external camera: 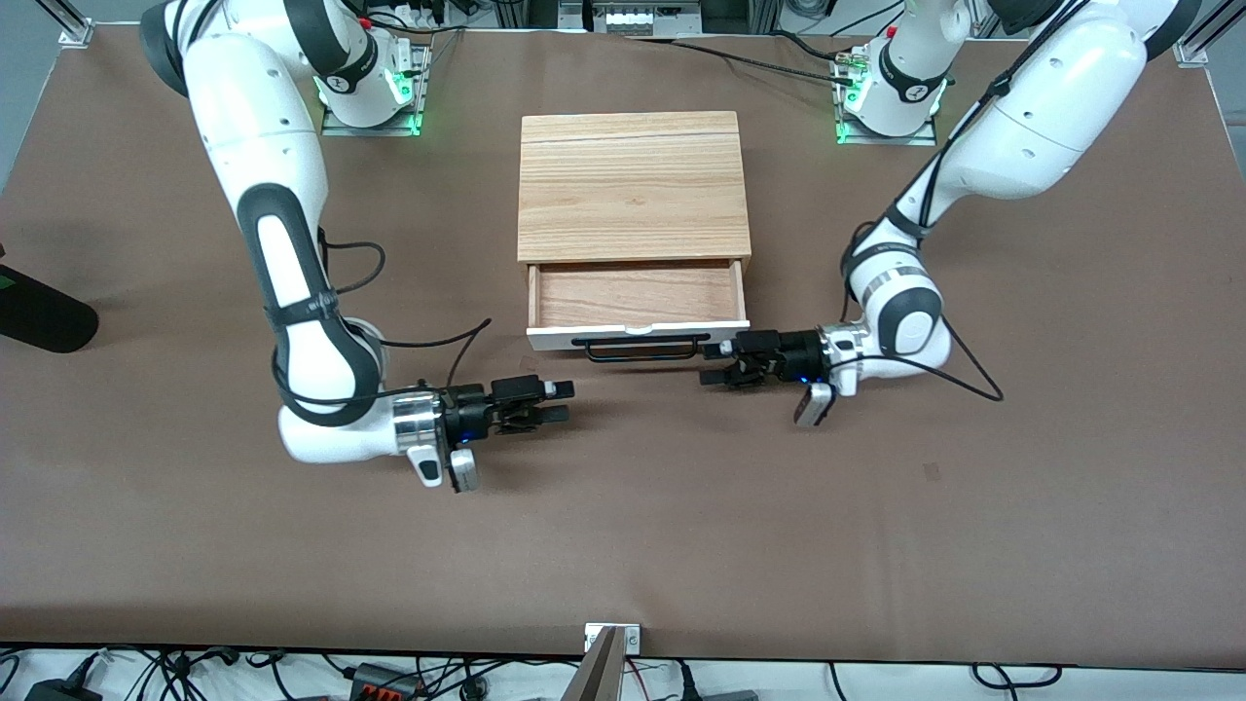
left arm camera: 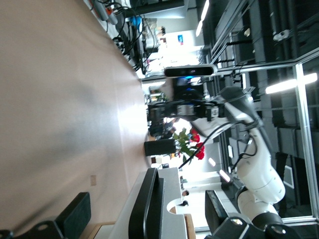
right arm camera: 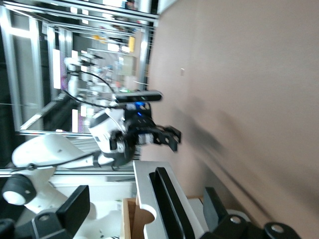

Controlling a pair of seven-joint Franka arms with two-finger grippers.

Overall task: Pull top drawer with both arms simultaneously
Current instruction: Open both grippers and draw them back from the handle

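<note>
Hanging well above the table [external camera: 195, 545] toward the right arm's end, the right gripper [external camera: 557, 401] has its fingers spread wide, apart from the drawer front. The top drawer [external camera: 638, 297] sits partly out of the wooden cabinet [external camera: 633, 185] mid-table, its wooden inside showing. The left gripper [external camera: 717, 364], likewise spread wide and gripping nothing, is just beside the end of the black handle [external camera: 642, 349].

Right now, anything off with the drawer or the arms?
Nothing damaged or spilled. The top drawer sits partly pulled out and square to the cabinet. Neither gripper holds the handle: the left gripper is at its end, the right gripper over bare table, fingers open.
</note>
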